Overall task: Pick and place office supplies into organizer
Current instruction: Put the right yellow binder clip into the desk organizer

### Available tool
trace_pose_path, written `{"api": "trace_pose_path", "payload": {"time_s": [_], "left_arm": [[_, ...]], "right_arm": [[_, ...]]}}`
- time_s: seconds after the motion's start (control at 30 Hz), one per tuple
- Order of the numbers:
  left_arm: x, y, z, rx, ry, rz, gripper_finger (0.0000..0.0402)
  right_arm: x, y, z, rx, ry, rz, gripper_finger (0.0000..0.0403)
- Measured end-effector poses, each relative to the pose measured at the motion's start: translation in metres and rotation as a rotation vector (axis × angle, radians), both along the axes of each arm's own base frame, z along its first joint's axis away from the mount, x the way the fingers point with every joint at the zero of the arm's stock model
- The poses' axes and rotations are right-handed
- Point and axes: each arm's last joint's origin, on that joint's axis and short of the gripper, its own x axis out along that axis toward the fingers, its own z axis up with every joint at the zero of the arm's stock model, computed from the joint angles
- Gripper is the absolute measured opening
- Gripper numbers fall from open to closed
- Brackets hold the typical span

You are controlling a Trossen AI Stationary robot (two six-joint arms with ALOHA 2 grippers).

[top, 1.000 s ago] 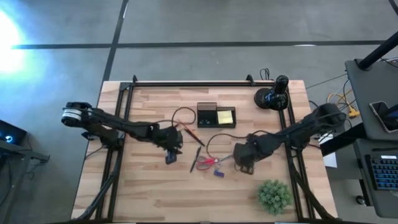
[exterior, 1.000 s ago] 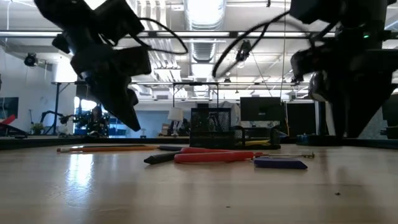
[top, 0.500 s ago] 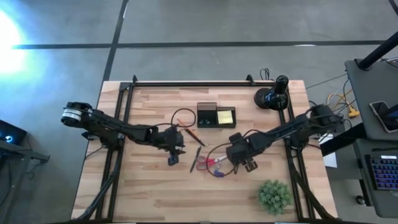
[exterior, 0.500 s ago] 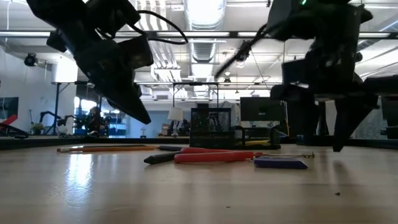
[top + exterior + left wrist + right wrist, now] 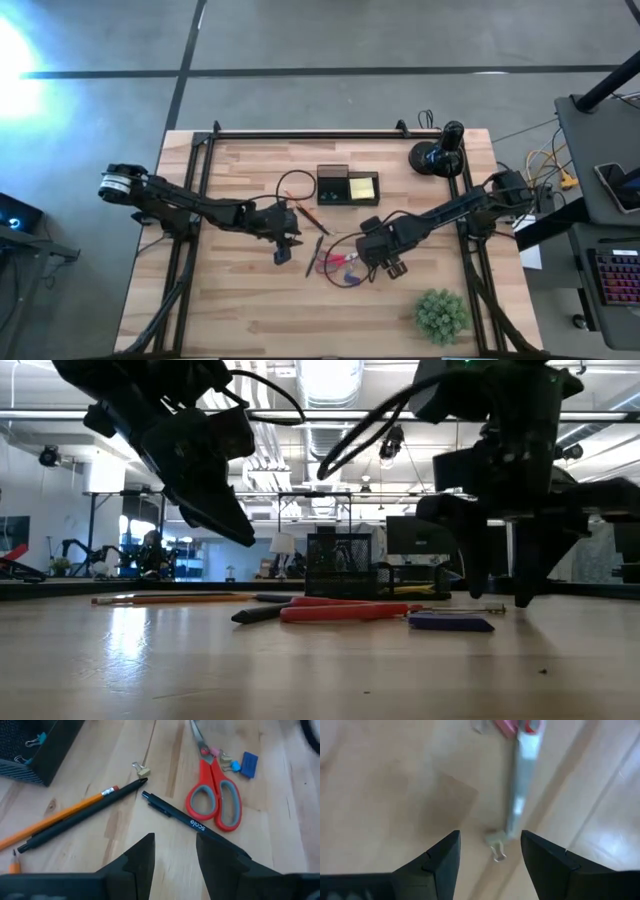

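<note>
1. High view: the organizer [image 5: 347, 186] sits toward the far middle of the worktop [image 5: 240, 310], with the yellow sticky-note pad [image 5: 363, 186] in its right compartment.
2. The red-handled scissors [image 5: 337, 263] lie nearer the front, between the two arms, long axis running left to right. In the left wrist view the scissors [image 5: 214, 795] are shut, and the blades point away from the handle loops toward the right arm's side.
3. A black pen [image 5: 195, 824] lies just beside the scissor handles, on a slant. A second black pen [image 5: 80, 820] and an orange pencil [image 5: 59, 818] lie side by side, nearly parallel, the pencil's eraser end close to a small binder clip [image 5: 141, 769].
4. A tiny blue piece [image 5: 248, 763] rests beside the scissor blades, near some small clips.
5. The left gripper [image 5: 283, 249] hovers above the pens, jaws parted and empty.
6. The right gripper [image 5: 489, 851] hangs over the scissors' blade tip [image 5: 519, 795], jaws spread to either side of it and a small clip [image 5: 495, 845], grasping nothing.
7. A green plant [image 5: 441, 314] stands at the front right, and a round black camera mount [image 5: 437, 155] at the far right.
</note>
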Motion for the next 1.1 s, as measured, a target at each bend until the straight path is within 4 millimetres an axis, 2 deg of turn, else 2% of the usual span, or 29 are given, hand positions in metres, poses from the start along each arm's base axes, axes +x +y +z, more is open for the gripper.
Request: {"api": "trace_pose_path", "payload": {"time_s": [0.33, 0.53, 0.9, 1.1], "left_arm": [[-0.0016, 0.0002, -0.0025, 0.002, 0.009, 0.0, 0.0129], [-0.0049, 0.0006, -0.0076, 0.004, 0.026, -0.001, 0.0129], [-0.0052, 0.0006, -0.008, 0.006, 0.028, -0.003, 0.0129], [-0.005, 0.0006, -0.0077, 0.005, 0.027, -0.002, 0.0129]], "right_arm": [[-0.0038, 0.001, -0.0082, 0.049, 0.039, 0.017, 0.0193], [-0.0036, 0.001, -0.0085, 0.047, 0.036, 0.032, 0.0158], [-0.0026, 0.0013, -0.009, 0.016, 0.021, 0.217, 0.0094], [-0.003, 0.0003, -0.0092, 0.011, 0.026, 0.191, 0.0068]]}}
